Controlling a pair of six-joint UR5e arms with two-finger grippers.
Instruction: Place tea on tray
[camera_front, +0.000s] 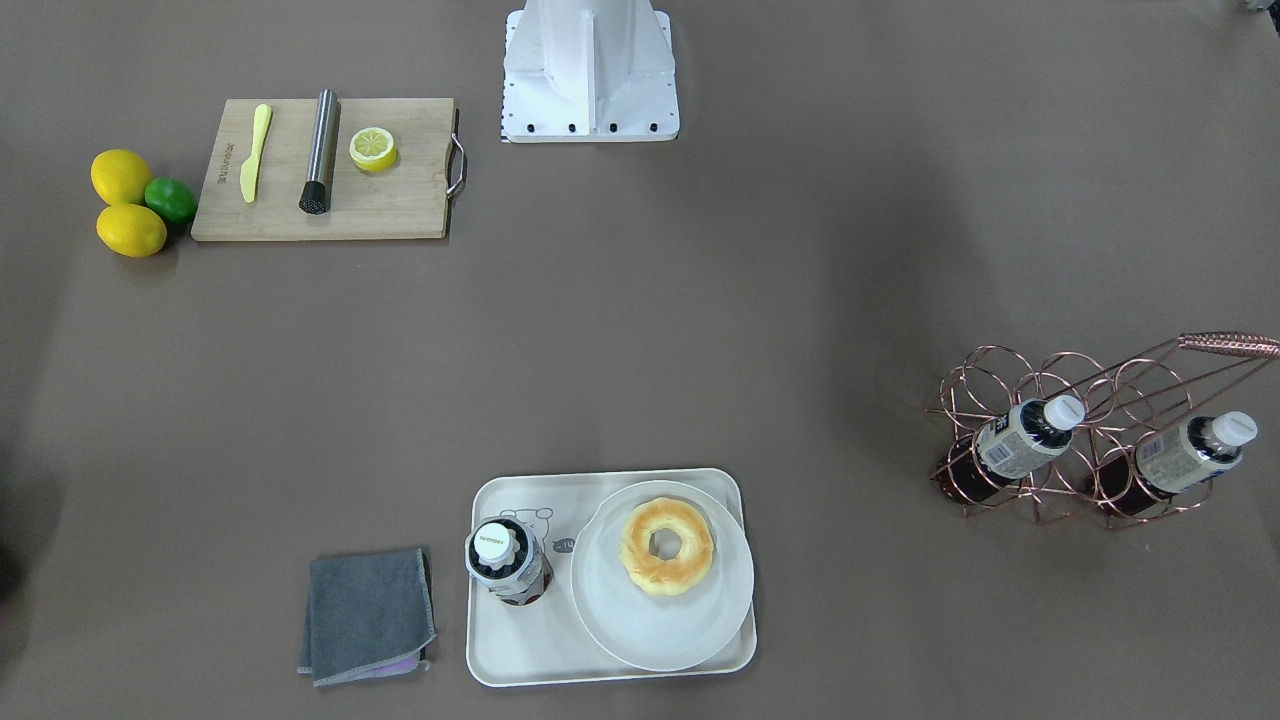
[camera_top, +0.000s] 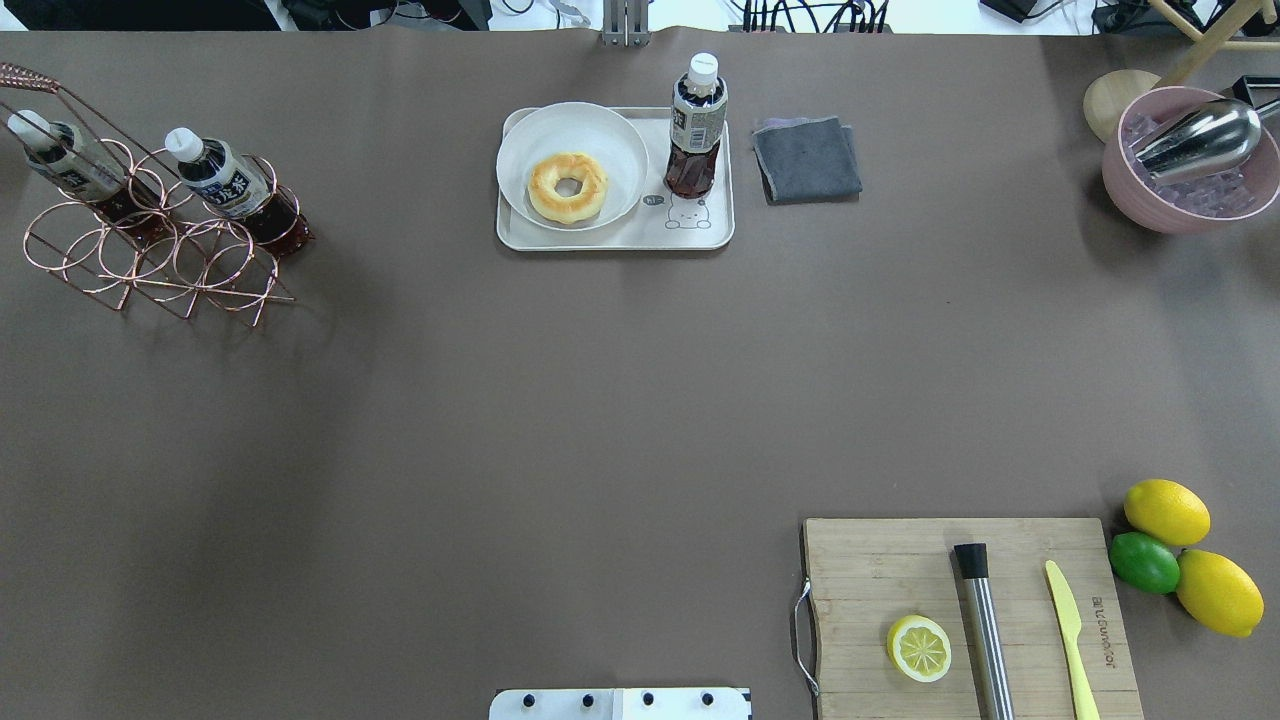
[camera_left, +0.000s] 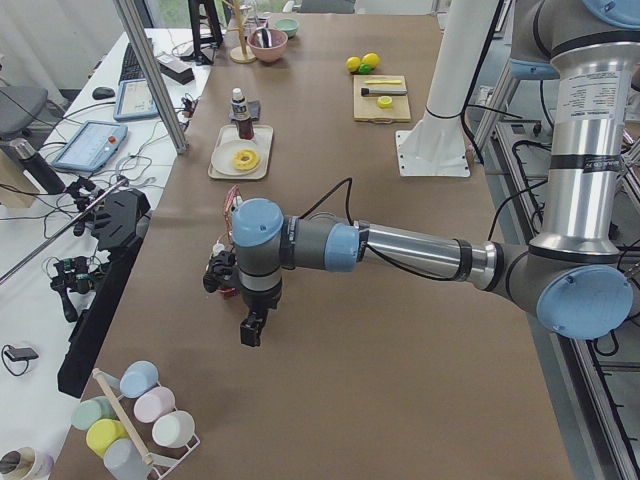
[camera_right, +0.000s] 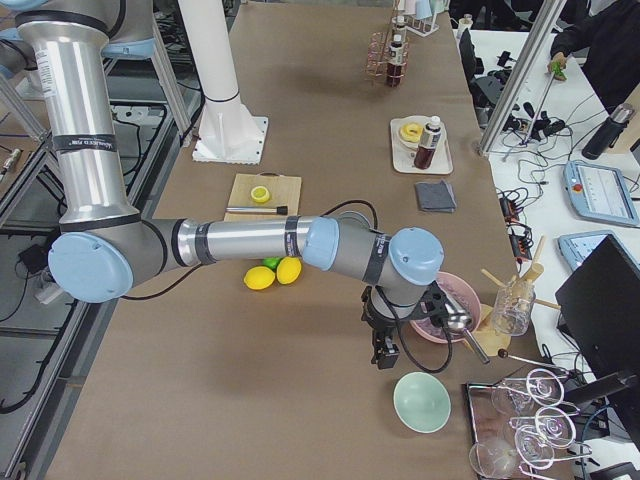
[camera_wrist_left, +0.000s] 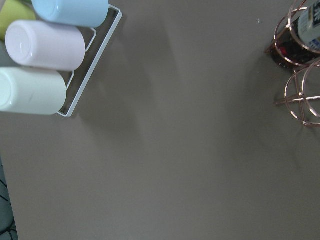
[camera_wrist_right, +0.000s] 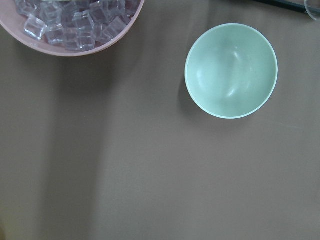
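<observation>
From my remote station I judge the job done: the tea (camera_top: 697, 125) stands upright on the tray (camera_top: 600, 238) beside the doughnut plate (camera_top: 535, 135), nothing is left to place, and I cannot tell whether the left gripper (camera_left: 252, 328) or the right gripper (camera_right: 384, 352), each out at a worktop end, is wide or narrow.

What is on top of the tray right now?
The tray holds a round white plate with a ring-shaped pastry on it. Beside the plate, a tea bottle stands upright near the bear drawing. The tray surface under the plate is hidden.
</observation>
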